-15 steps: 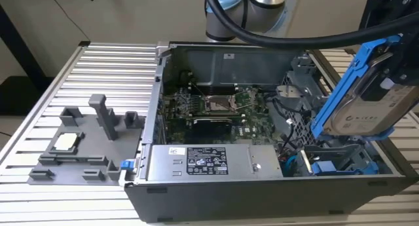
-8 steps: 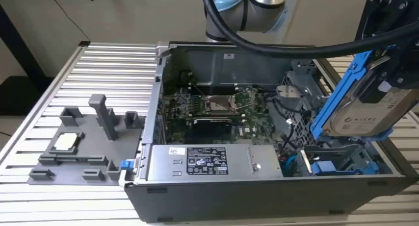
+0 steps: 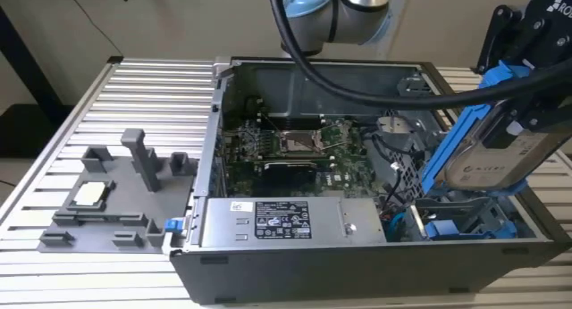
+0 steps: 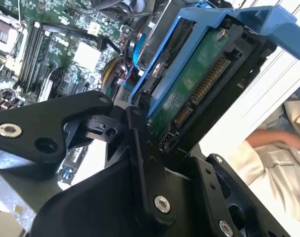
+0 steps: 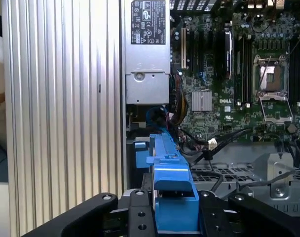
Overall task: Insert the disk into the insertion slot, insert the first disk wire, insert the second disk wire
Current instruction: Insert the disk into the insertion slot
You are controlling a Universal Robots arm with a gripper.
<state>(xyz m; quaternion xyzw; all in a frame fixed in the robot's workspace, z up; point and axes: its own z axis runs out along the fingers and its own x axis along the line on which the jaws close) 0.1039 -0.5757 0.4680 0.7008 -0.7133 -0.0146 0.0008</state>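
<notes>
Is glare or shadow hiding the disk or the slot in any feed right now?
Exterior view: disk evenly lit, insertion slot below it shaded yet visible. Second wrist view: bright washout beyond the disk's edge, its circuit-board face unaffected. First wrist view: ribbed table bright, no glare on the blue carrier.

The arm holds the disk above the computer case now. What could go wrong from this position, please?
1. The tool grips the disk tilted above the insertion slot. Lowered at this angle, its blue carrier may catch on the slot's edge.
2. Loose cables lie close beside the slot and could be pinched under the disk.
</notes>
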